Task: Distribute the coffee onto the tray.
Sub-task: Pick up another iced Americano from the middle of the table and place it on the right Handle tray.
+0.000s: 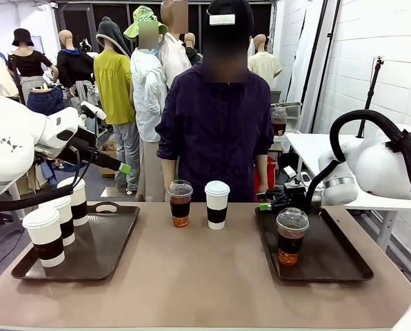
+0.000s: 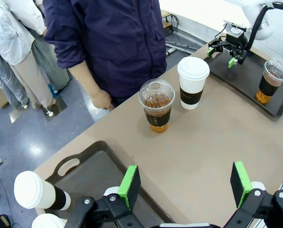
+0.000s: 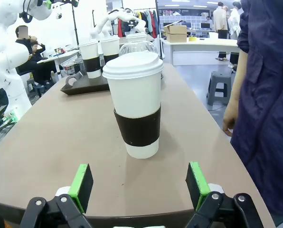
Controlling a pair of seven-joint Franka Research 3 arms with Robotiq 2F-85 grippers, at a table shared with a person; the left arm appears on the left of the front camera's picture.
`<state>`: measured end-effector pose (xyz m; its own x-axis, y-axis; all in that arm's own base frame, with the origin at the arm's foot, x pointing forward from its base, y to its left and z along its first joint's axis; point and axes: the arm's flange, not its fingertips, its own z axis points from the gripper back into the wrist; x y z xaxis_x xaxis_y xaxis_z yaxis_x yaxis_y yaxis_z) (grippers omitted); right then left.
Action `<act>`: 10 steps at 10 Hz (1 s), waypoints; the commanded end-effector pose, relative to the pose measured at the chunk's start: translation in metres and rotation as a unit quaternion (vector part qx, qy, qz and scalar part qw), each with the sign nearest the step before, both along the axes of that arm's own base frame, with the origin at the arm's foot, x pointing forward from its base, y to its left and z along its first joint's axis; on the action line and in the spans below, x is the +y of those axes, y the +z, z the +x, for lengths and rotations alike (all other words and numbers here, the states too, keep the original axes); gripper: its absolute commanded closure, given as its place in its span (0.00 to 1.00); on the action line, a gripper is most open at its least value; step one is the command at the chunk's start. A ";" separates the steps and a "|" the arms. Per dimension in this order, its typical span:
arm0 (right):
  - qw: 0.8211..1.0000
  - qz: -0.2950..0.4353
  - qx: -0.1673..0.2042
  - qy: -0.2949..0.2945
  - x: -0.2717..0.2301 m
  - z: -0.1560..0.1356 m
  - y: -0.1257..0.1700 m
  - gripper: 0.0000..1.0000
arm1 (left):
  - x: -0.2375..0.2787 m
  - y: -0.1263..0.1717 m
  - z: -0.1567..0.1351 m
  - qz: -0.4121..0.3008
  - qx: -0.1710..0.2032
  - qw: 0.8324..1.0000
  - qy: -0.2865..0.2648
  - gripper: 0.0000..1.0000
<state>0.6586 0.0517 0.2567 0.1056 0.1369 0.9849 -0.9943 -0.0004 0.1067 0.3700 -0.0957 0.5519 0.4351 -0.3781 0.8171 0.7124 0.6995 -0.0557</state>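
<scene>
Spread and empty at right end effector (image 3: 139,183), near white cup (image 3: 134,109). Likewise spread, empty at left end effector (image 2: 185,183), well apart from white cup.

White brick wall (image 1: 388,41), white side table (image 1: 319,146) (far right), glossy grey floor (image 2: 30,137) beyond.

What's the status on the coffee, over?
Both open: left claw near left tray, right claw lined up on white cup mid-table, not touching. Next to it clear cup, also off tray. Nothing between claw and cup.
</scene>
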 end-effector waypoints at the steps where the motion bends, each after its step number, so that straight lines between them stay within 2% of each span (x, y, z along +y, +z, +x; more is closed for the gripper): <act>1: 1.000 0.000 0.001 0.001 0.001 -0.001 0.000 0.00 | 0.001 0.000 0.000 -0.001 0.001 1.000 0.000 0.00; 10: 1.000 0.000 0.001 0.001 0.001 -0.001 0.000 0.00 | 0.001 0.000 0.000 -0.001 0.001 1.000 0.000 0.00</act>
